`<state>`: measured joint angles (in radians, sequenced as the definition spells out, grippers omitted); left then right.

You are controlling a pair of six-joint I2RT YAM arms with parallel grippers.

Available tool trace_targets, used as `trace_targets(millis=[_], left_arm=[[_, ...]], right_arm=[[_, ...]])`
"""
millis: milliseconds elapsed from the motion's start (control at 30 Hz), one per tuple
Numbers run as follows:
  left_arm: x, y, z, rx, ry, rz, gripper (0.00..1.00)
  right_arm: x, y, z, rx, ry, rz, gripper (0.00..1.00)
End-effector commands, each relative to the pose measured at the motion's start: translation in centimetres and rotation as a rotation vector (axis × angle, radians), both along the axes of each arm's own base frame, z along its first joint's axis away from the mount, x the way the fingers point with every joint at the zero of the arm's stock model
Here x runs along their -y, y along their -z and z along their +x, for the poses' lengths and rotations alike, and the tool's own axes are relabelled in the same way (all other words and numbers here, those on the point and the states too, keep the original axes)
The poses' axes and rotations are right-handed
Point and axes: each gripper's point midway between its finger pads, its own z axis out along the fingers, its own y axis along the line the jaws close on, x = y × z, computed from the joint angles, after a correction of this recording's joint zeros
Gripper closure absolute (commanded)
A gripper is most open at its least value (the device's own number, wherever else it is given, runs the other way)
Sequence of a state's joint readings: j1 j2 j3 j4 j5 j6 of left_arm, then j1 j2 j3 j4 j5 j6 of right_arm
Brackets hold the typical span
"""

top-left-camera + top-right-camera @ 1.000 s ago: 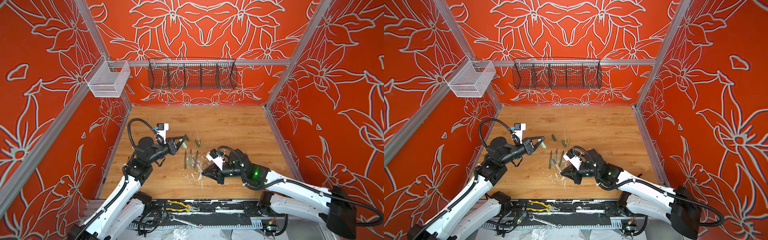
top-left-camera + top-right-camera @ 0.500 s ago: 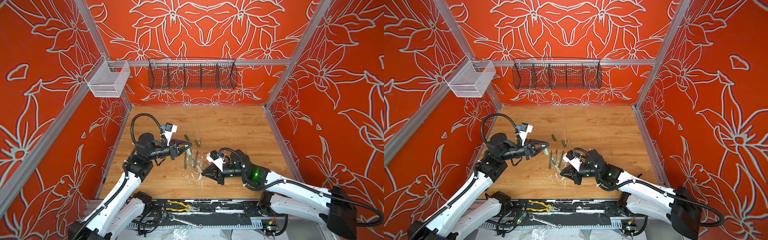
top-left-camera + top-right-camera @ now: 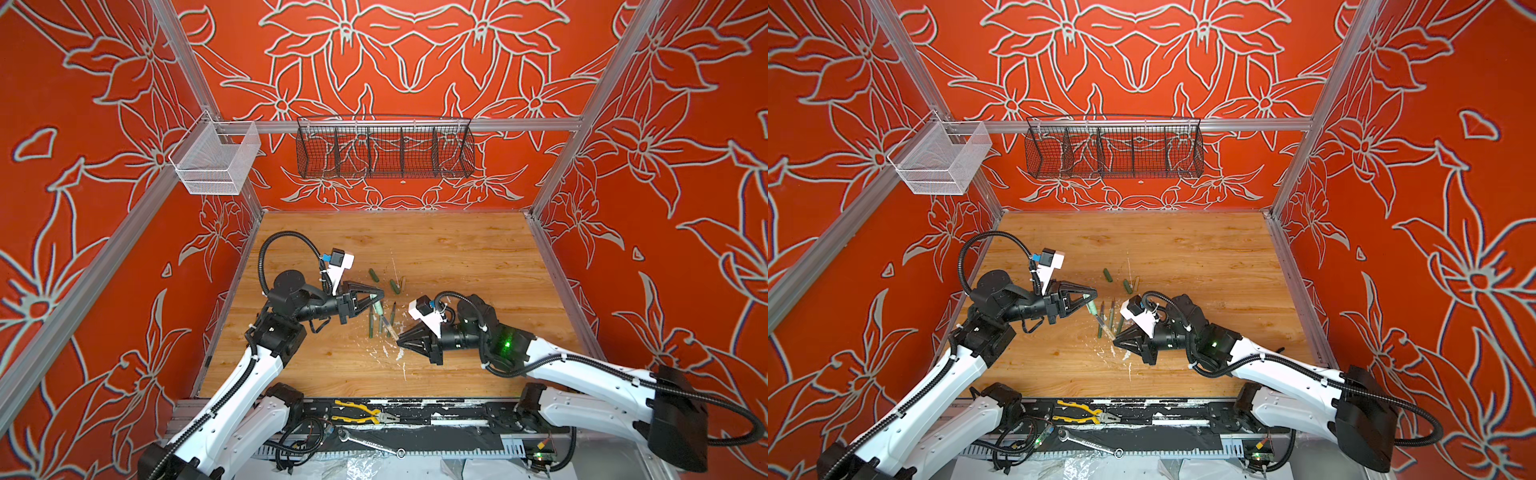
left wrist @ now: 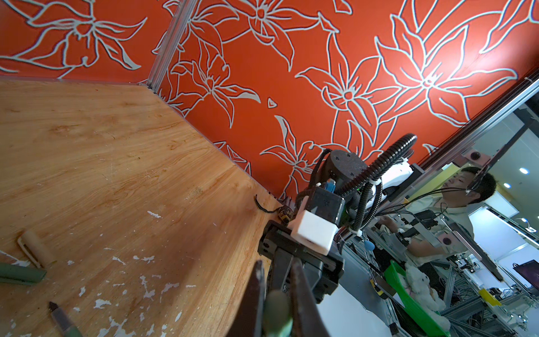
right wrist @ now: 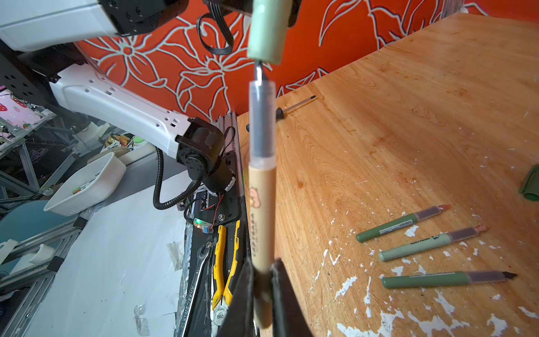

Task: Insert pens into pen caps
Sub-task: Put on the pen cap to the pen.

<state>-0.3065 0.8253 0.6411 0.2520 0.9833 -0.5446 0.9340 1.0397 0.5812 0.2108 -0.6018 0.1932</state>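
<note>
My left gripper (image 3: 380,296) is shut on a pale green pen cap (image 5: 267,29), which hangs mouth-down from its fingers (image 4: 258,280). My right gripper (image 5: 262,262) is shut on the back end of the tan pen (image 5: 262,204). It points the pen's dark tip right at the cap's mouth. Both top views show the two grippers meeting over the mid table (image 3: 1115,340). Three green pens (image 5: 428,243) lie side by side on the wood beside them. A tan cap (image 4: 36,248) and two dark green caps (image 3: 374,275) lie just behind.
White paint flecks mark the wooden floor (image 3: 457,257). Yellow-handled pliers (image 3: 361,411) and a wrench (image 3: 365,442) lie on the front rail. A small screwdriver (image 5: 294,108) rests near the left edge. A black wire basket (image 3: 384,151) and a white mesh basket (image 3: 216,160) hang on the walls.
My left arm has carried the pale green cap to the right, over to the tip of the tan pen. The right gripper has stayed nearly still, holding the pen.
</note>
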Motion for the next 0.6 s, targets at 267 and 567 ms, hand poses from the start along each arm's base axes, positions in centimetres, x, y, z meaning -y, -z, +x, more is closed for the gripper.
trace_targets(millis=[267,567], left_arm=[[-0.6,-1.7,-0.6,0.055,0.014,-0.036,1.00],[-0.6,-1.5,-0.5,0.057,0.008,-0.046,1.00]], right_arm=[[-0.4,-1.6,0.5,0.059,0.017,0.037,1.00],[-0.8,-2.6,0.4,0.063,-0.003,0.058,1.00]])
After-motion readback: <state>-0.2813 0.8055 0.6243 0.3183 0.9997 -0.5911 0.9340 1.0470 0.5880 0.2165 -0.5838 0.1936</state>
